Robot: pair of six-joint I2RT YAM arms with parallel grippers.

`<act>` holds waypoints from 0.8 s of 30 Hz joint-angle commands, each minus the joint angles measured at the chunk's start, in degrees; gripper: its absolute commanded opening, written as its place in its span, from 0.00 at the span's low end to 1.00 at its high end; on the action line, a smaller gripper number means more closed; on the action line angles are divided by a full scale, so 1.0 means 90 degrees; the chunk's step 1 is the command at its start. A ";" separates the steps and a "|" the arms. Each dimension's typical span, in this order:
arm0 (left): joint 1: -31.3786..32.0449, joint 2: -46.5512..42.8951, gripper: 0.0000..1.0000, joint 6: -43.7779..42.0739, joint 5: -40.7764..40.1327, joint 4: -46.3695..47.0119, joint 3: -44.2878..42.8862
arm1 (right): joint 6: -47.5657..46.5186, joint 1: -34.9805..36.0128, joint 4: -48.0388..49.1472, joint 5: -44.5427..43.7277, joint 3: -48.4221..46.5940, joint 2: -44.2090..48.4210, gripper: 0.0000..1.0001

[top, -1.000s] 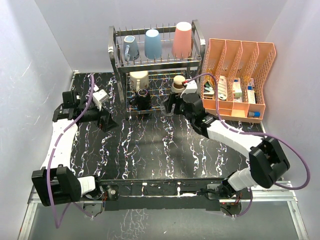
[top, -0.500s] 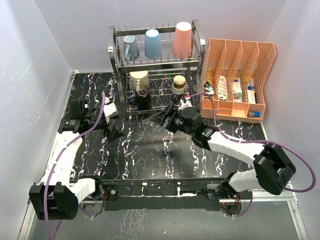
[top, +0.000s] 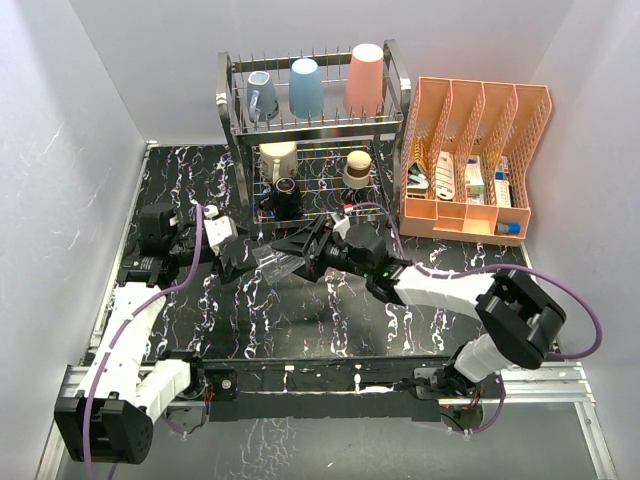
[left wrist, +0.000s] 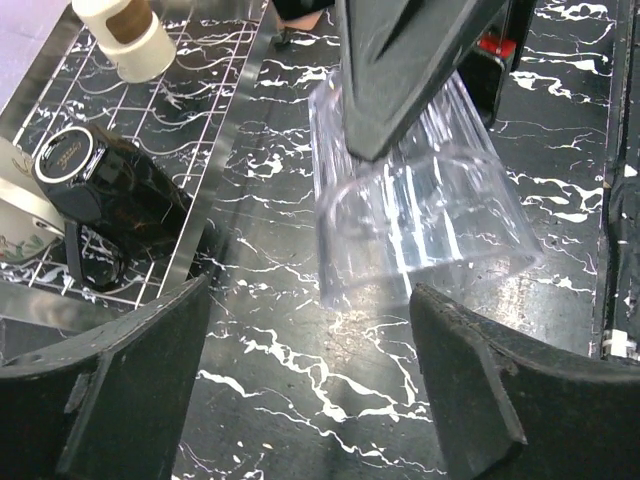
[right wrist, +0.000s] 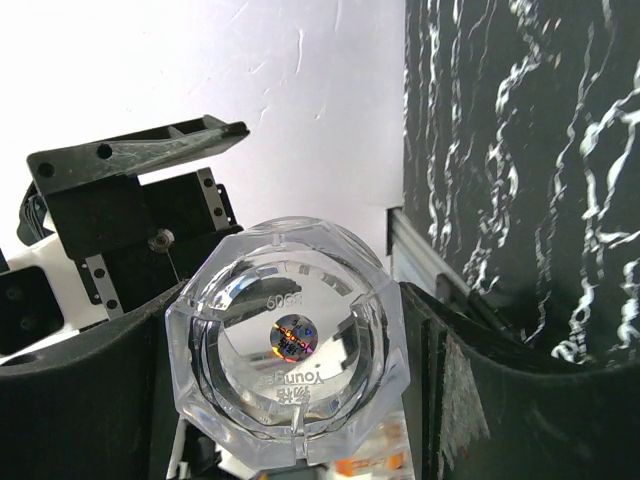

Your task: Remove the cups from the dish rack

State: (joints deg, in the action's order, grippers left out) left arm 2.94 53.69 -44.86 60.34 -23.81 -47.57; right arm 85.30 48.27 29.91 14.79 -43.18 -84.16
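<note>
Black white-veined tabletop [top: 330, 320] fills the floor of a white-walled booth, with the dish rack [top: 395, 80] at its far edge beside an orange file organizer [top: 480, 120]; by my reading the unloading has barely begun - six cups sit in the rack: a grey-blue mug [top: 262, 95], a light-blue tumbler [top: 306, 88] and a salmon-pink tumbler [top: 366, 78] on the upper tier, a cream cup [top: 277, 157], a dark mug [top: 283, 197] and a cork-banded cup [top: 357, 168] on the lower; no cup stands on the tabletop; only the clear glass [top: 270, 264] is out, held on its side above mid-tabletop by the right arm [top: 440, 285], the right jaws clamped across it; the left arm [top: 130, 310] faces it, the left jaws spread wide but still short of the glass without touching it - seemingly a handover; a second ago the right jaws were at the rack's lower tier and the left arm was off to the left, and both have since swung to the middle.
</note>
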 commanded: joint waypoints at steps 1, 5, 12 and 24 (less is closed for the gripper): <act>0.0088 -0.0095 0.74 -0.0019 0.0458 0.0061 -0.0110 | 0.0985 0.0127 0.1508 0.0445 -0.0117 -0.0245 0.11; 0.0118 0.0016 0.63 -0.0322 0.0676 -0.0512 -0.0285 | 0.1433 0.0313 0.2222 0.0554 -0.0135 -0.0584 0.11; 0.0142 0.0039 0.28 -0.0372 0.0663 -0.0813 -0.0378 | 0.1718 0.0503 0.2571 0.0620 -0.0373 -0.1002 0.22; -0.0089 0.0978 0.00 0.1571 -0.2692 -0.0865 -0.0716 | -0.0601 -0.0114 -0.1513 -0.1184 -0.0311 0.0613 0.98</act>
State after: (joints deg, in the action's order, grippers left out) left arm 4.32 57.25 -34.81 50.52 -27.55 -49.52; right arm 92.18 50.72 30.13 12.16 -43.70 -86.52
